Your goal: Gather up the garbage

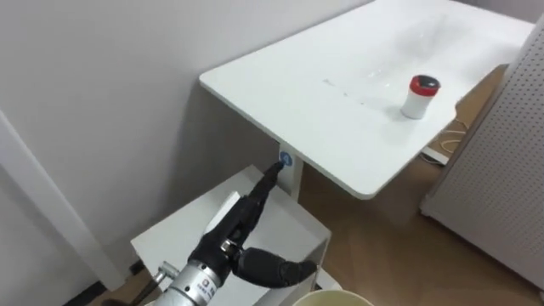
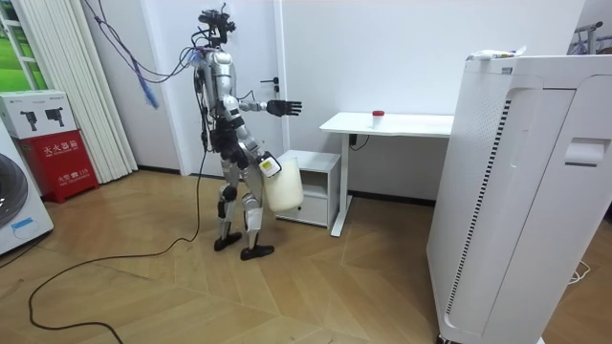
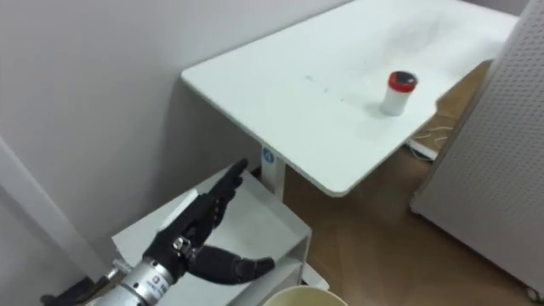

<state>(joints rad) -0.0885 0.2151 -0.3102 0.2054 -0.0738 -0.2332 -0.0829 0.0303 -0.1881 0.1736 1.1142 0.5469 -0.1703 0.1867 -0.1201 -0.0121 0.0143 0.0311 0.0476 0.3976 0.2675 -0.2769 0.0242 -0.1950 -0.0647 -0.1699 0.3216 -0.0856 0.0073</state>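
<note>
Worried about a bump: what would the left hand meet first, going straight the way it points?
Likely nothing close by; the open left hand points level, above the tabletop's height, and would pass over it, depth unclear.

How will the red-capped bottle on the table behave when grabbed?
The bottle looks small and rigid, so it is probably light. It stands upright on the smooth table, so a nudge may tip it; being round, it would likely roll.

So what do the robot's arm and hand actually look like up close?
The left hand is black, with slim fingers and a thumb shaped much like a person's, and it has a small white tag on its back. It joins a round, silvery metal wrist. In the room view the arms look silver-grey with darker parts.
</note>
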